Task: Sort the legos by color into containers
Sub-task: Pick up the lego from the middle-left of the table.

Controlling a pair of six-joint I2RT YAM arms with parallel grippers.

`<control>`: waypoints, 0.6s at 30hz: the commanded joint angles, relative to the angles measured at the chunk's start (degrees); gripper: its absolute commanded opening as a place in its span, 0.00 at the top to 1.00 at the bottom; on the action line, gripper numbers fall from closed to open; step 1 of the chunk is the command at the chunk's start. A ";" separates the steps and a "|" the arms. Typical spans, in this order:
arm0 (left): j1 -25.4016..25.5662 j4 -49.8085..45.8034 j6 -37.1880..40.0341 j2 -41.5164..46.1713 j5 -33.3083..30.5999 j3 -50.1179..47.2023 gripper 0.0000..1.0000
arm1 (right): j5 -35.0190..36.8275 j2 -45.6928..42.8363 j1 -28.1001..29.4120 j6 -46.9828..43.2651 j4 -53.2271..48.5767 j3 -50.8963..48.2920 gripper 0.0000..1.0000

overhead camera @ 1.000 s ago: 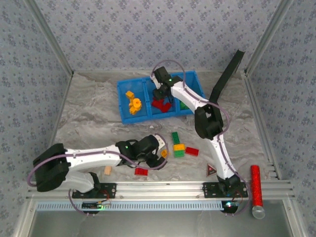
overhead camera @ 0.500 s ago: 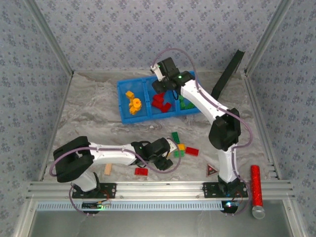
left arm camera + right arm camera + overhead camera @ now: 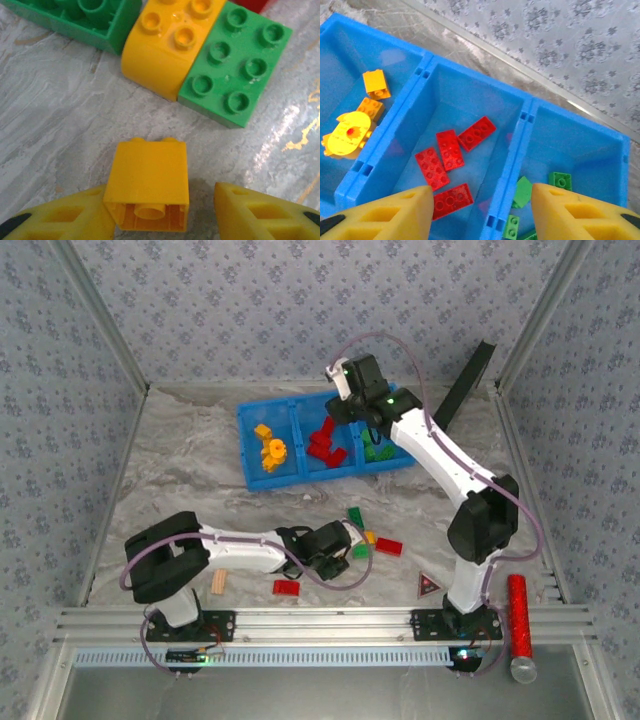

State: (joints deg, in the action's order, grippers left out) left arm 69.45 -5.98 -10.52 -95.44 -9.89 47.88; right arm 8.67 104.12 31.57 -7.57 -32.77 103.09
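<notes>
My left gripper stands open astride the small yellow brick, which lies on its side on the table, near a green brick. I judge it light, rigid and slick; its flat side walls offer the best purchase. My right gripper hangs open and empty above the blue bin.

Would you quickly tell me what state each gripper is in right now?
Left gripper: open around a yellow brick, not yet clamped.
Right gripper: open and empty, above the blue bin.
</notes>
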 commanded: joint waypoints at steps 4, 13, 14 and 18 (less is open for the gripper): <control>0.33 -1.23 -1.02 -1.99 -1.99 2.83 0.63 | 1.60 -2.39 -0.24 -0.82 0.84 0.24 0.45; -0.62 -4.99 -3.81 1.70 -2.27 2.73 0.80 | 0.73 -7.51 -2.82 0.99 1.77 -6.44 0.44; -1.18 -5.66 -4.13 2.58 -1.72 2.74 0.81 | 0.35 -8.25 -3.50 1.56 1.56 -7.45 0.44; -3.75 -9.50 -4.34 7.27 -1.10 3.53 0.82 | 0.13 -12.44 -5.32 3.32 2.22 -12.92 0.44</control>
State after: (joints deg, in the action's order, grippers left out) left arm 67.40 -11.57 -13.69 -92.73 -11.31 49.84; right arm 9.02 95.15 27.38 -6.44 -31.09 92.88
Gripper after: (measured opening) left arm 0.326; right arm 0.561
